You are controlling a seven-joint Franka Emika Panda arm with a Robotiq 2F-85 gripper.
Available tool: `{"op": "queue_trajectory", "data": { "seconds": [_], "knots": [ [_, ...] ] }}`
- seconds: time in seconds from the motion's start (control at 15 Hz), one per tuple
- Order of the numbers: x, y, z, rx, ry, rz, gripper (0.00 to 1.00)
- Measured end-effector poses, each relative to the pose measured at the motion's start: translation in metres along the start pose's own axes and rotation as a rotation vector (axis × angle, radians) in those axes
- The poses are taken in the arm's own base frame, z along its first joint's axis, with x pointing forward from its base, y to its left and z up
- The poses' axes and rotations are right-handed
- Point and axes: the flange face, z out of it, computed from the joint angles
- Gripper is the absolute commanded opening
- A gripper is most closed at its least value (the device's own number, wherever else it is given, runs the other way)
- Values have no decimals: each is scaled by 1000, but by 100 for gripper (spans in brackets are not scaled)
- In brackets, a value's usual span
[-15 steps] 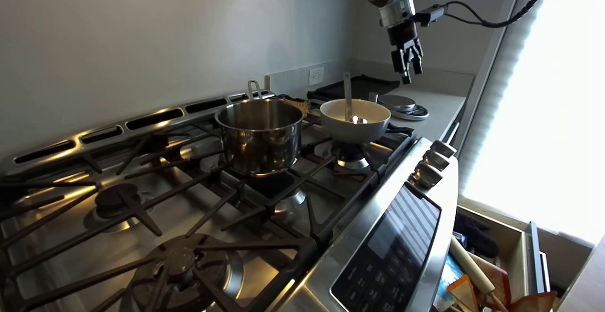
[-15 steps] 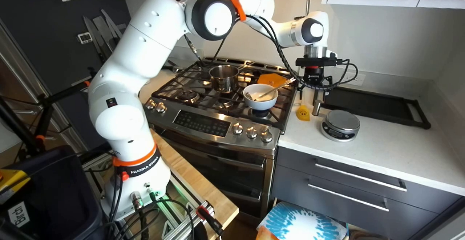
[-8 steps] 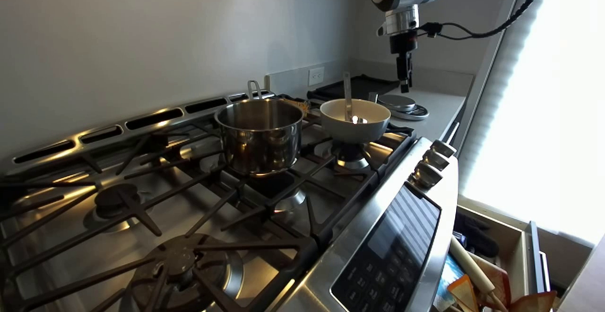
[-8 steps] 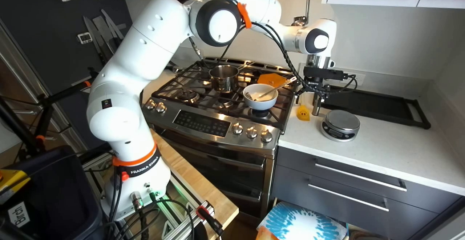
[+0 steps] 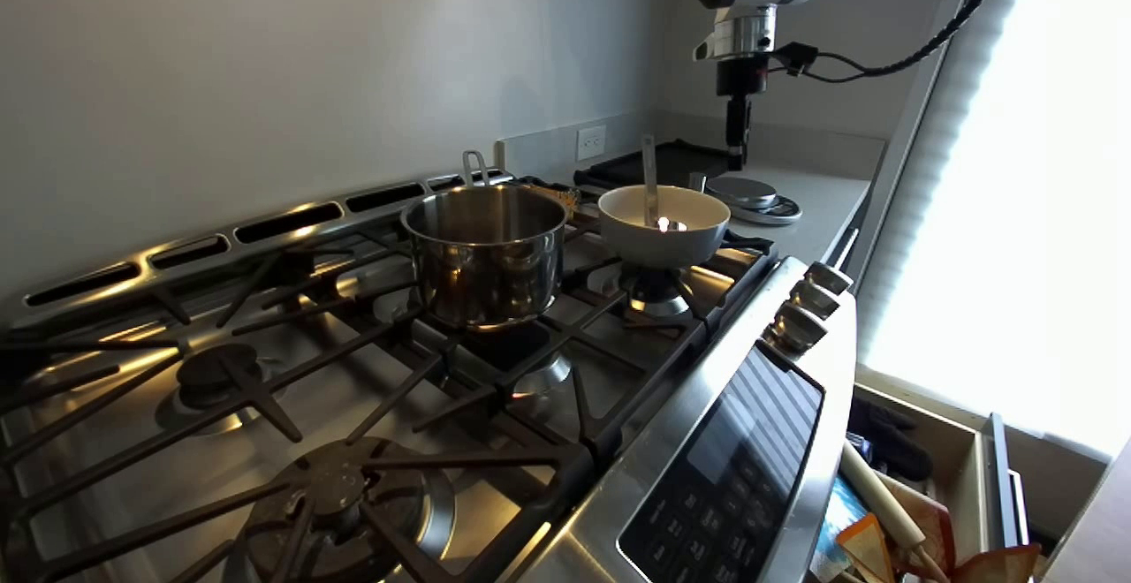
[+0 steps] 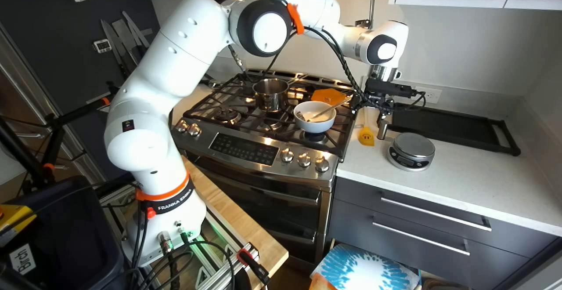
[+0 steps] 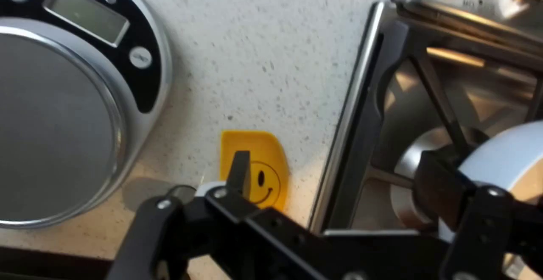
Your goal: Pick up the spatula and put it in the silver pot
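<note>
The spatula [image 6: 366, 136] lies on the white counter beside the stove, its yellow smiley-face head toward the front and its pale handle running back. Its head [image 7: 271, 182] shows in the wrist view; the handle is hidden there behind my gripper. The silver pot [image 5: 486, 256] stands upright on the stove; it also shows in an exterior view [image 6: 271, 94]. My gripper [image 7: 335, 163] is open and empty, pointing down. One finger overlaps the spatula head in the wrist view, the other is over the stove's edge. The gripper [image 6: 369, 113] hangs above the counter, apart from the spatula.
A white bowl [image 6: 314, 125] with a metal utensil [image 5: 651, 177] stands on the stove near one finger. A round scale [image 6: 412, 149], a small metal cylinder [image 6: 382, 129] and a black tray [image 6: 443, 125] are on the counter. An orange pad [image 6: 328, 96] lies behind the bowl.
The wrist has turned, so the fingers now appear edge-on in an exterior view. The gripper has come down over the counter, then shifted slightly toward the stove. The spatula and pot have not moved.
</note>
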Motion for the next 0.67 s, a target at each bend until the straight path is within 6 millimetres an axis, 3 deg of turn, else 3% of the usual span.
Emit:
{"op": "queue_trajectory", "data": {
  "seconds": [0.33, 0.67],
  "knots": [
    [40, -9, 9, 101, 232, 25, 100],
    [64, 5, 13, 54, 365, 13, 100]
  ]
}}
